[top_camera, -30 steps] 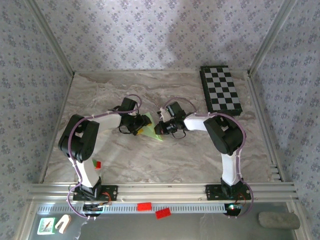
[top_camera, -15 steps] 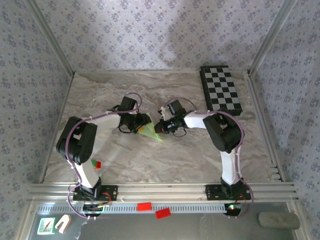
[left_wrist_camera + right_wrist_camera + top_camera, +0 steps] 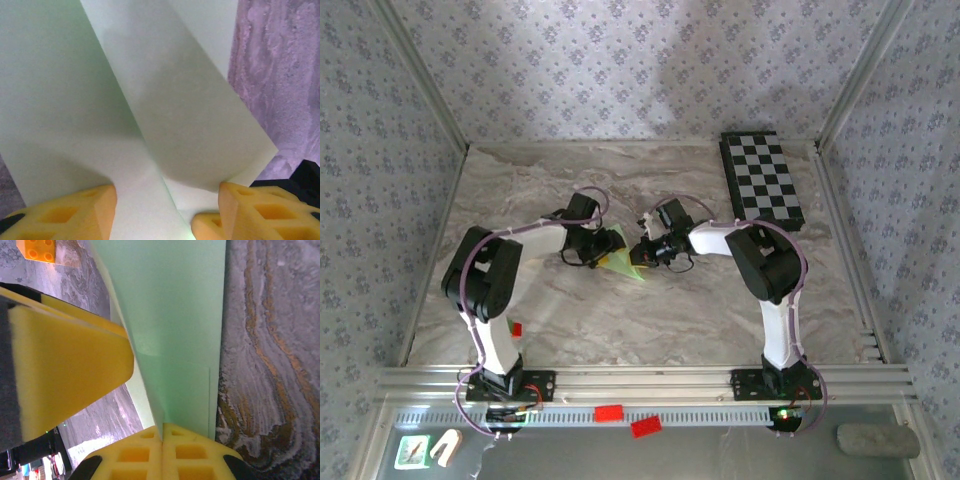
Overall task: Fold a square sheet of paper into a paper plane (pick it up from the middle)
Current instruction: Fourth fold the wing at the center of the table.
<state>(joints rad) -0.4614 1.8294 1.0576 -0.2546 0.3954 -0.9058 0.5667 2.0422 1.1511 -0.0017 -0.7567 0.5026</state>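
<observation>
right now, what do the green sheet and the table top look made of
green sheet: thin paper, matte, judging by its sharp creases and soft shading.
table top: looks like marble or a marble-print laminate, with grey-brown veining; cannot tell which.

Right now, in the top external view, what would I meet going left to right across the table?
small red block → left tool → light-green folded paper sheet → right tool → black-and-white checkered board

Open table (image 3: 650, 320) nearside; checkered board (image 3: 763, 180) blocks far right.
</observation>
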